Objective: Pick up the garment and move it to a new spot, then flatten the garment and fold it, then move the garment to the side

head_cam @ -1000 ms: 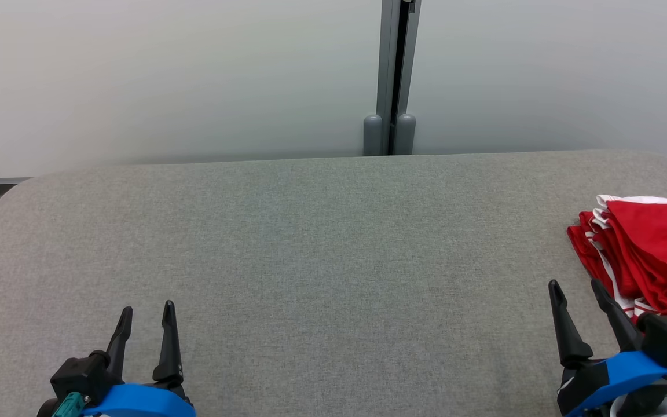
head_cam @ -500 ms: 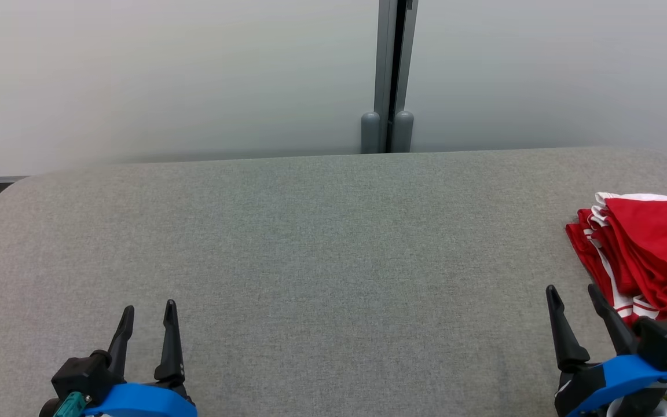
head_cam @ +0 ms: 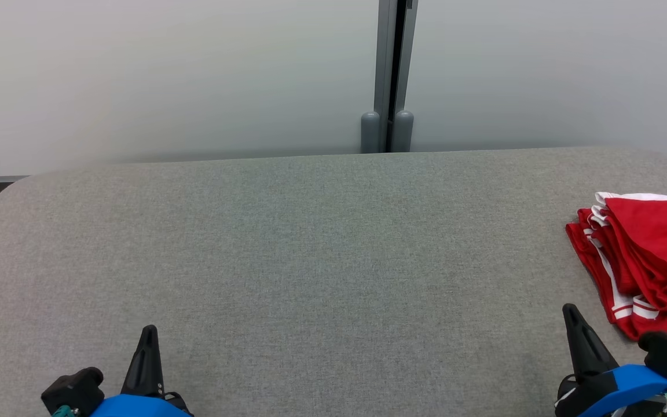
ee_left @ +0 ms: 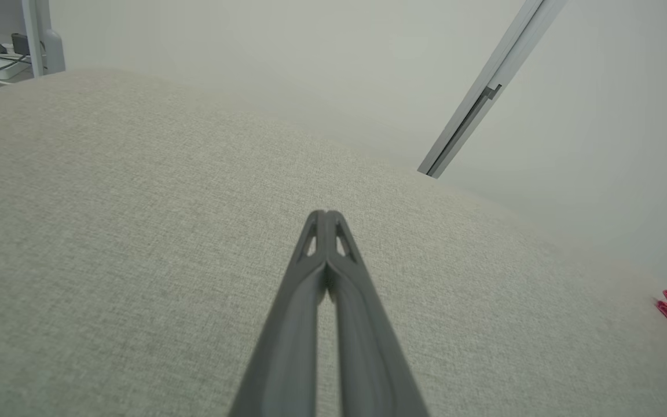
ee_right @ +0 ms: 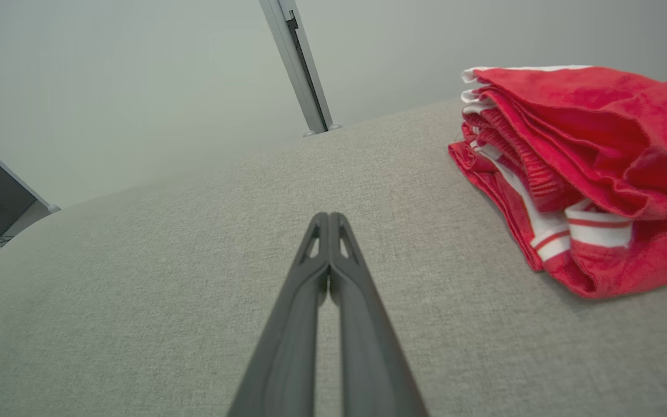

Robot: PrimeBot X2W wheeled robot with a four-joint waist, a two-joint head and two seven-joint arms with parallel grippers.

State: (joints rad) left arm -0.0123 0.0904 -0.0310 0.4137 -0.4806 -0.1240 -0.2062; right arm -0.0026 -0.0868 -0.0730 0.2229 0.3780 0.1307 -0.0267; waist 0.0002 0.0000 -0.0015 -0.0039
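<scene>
— As things stood at that moment, which of your arms was nearer the red shorts point(head_cam: 646, 255)?

— My right arm, by a long way. They lay folded in a stack at the right-hand edge of the grey padded table point(head_cam: 310, 243). That put them ahead of my right gripper point(ee_right: 329, 217) and off to its right, near it but not touching. My left gripper point(ee_left: 325, 215) sat low on the other side, well apart from them, with bare grey cloth between.

— And how did the stack run?

— Its long axis ran away from me on a slight slant. The white-edged end lay farthest off, and the end with the white stripes lay closest to my right fingers.

— Were your grippers set to take hold?

— No. Each pair of fingers was pressed together tip to tip, pinching nothing. I judged the fold done and the shorts already put aside. Had a further nudge been wanted, it would have fallen to the right arm: spread the fingers, swing rightward, meet the near striped end. The left arm could not sensibly have reached.
</scene>
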